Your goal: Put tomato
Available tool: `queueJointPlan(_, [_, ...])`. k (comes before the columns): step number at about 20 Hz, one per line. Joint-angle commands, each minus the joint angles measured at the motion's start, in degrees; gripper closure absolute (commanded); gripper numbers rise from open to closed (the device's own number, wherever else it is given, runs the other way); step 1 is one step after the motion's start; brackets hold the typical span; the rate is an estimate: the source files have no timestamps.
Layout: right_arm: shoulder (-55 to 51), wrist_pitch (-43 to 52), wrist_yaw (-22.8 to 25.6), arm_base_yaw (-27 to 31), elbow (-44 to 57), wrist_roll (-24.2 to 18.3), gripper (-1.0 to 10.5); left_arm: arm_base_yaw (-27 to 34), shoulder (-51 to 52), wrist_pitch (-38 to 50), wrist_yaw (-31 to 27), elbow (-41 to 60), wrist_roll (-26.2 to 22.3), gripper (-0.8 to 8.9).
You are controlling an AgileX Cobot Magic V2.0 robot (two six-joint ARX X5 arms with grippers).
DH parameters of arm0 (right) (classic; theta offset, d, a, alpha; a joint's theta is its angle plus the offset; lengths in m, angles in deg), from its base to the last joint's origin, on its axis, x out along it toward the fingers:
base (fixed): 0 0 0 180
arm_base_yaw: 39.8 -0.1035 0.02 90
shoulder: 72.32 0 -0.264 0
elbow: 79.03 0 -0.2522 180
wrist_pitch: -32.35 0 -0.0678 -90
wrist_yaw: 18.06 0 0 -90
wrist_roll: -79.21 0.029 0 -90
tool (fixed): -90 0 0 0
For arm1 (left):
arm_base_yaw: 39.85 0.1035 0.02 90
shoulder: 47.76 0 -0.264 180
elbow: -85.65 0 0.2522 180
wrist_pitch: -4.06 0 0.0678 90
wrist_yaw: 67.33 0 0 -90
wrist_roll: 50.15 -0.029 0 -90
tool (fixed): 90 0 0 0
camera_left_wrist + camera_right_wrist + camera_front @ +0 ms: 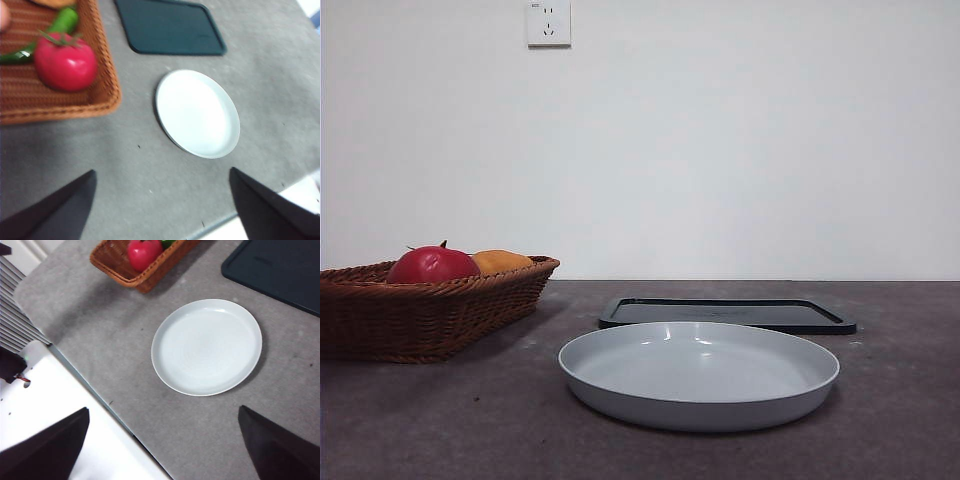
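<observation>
While both hands (160, 210) (165, 450) hang released above the surface, tomato (432, 265) sits in basket (440, 310) beside plate (698, 375).

We see open grey table (410, 420) between the wicker basket (440, 310) and the white plate (698, 372), wide enough for a gripper to pass. The plate itself is bare and shallow-rimmed, with room above it. Behind it, just apart, lies a flat black tray (725, 312), too low to block a reach from above. Inside the basket, the tomato (65, 62) sits near the corner closest to the plate, hemmed by the basket wall on two sides and by a green pepper (47, 35) touching its far side; an orange fruit (500, 261) lies beyond. Above the tomato, nothing stands in the way.
</observation>
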Motion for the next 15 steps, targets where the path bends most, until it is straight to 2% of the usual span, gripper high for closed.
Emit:
queueJointPlan(1, [0.6, 0.5, 0.3, -0.2, -1.1, -0.5, 4.6, -0.1, -1.7, 1.7, -0.2, -1.2, -0.6, 3.63])
queueJointPlan(5, [1.4, 0.5, 0.3, -0.2, -1.1, -0.5, 4.6, -0.1, -6.7, 5.8, -1.8, -1.2, -0.7, 3.61])
queueJointPlan(12, [1.7, 0.5, 0.3, -0.2, -1.1, -0.4, 4.6, -0.7, -22.1, 24.0, -5.7, -1.2, -0.7, 3.44])
queueJointPlan(15, [1.7, 0.5, 0.3, -0.2, -1.1, -0.4, 4.6, -1.5, -28.8, 29.6, -8.7, -1.2, -3.6, 3.44])
